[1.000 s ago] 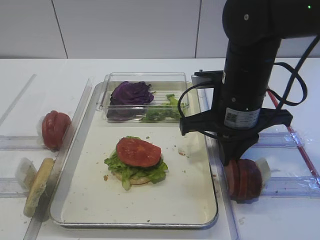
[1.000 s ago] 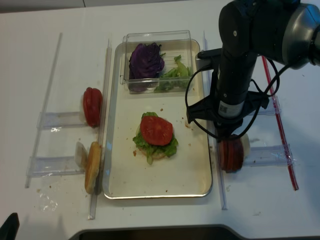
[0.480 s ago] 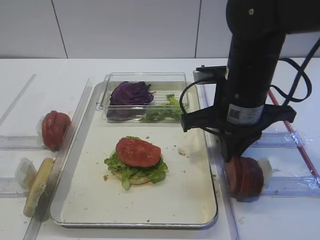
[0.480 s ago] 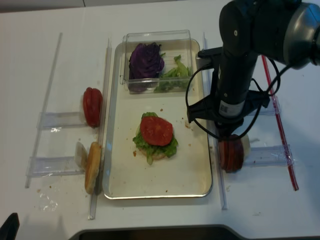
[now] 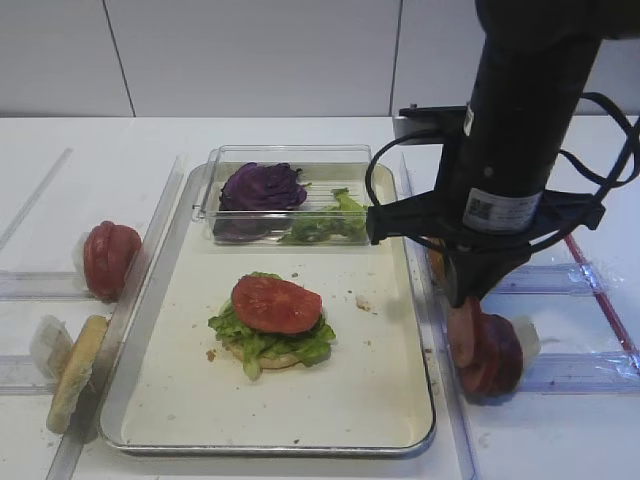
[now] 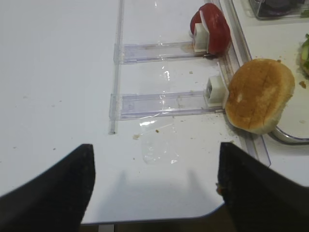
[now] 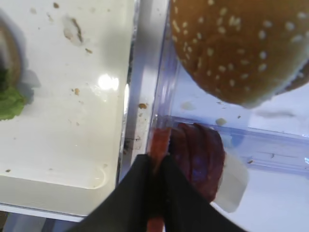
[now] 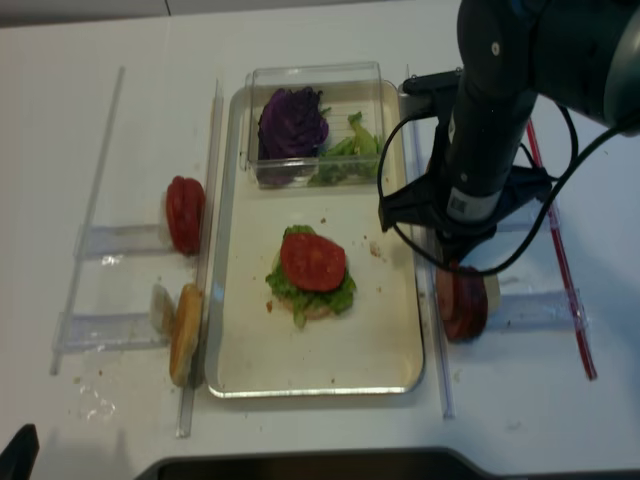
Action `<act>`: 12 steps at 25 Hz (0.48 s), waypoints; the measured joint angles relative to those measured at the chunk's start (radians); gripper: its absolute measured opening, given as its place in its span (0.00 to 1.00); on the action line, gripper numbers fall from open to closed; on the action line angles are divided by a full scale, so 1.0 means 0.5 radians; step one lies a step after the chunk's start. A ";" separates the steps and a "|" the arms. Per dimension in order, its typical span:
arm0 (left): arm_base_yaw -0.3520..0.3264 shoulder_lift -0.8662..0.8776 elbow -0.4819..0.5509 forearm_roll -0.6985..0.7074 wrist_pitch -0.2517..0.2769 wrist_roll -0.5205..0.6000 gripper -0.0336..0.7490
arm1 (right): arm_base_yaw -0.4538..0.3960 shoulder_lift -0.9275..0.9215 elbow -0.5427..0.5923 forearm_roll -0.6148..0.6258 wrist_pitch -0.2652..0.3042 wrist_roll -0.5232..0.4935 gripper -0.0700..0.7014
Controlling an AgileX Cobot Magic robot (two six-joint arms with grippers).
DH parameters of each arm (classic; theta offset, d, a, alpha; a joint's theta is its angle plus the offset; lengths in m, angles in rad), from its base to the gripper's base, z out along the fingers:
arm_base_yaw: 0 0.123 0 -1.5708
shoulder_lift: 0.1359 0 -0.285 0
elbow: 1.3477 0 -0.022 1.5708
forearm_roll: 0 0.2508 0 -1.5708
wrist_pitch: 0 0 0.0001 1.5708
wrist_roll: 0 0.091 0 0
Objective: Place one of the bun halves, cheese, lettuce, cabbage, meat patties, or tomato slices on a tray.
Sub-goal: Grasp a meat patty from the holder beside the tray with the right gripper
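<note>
One right gripper (image 7: 155, 193), lower centre of the wrist view, jaws pinched tight on the leftmost patty (image 7: 159, 145) of the meat patties (image 5: 490, 352), which stand on edge at lower right, just outside the tray (image 5: 380, 425) rim. One stack mid-tray: lettuce (image 5: 262, 338) topped by a tomato slice (image 5: 276, 304). One left gripper (image 6: 154, 193), jaws spread wide, holding nothing.

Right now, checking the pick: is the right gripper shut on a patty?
Shut: right gripper pinches one meat patty edge-on.
</note>
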 joint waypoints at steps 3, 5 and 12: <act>0.000 0.000 0.000 0.000 0.000 0.000 0.67 | 0.000 -0.031 0.000 0.029 0.000 -0.025 0.20; 0.000 0.000 0.000 0.000 0.000 0.000 0.67 | 0.000 -0.063 0.000 0.036 0.000 -0.036 0.20; 0.000 0.000 0.000 0.000 0.000 0.000 0.67 | 0.000 -0.200 0.000 0.041 0.008 -0.042 0.20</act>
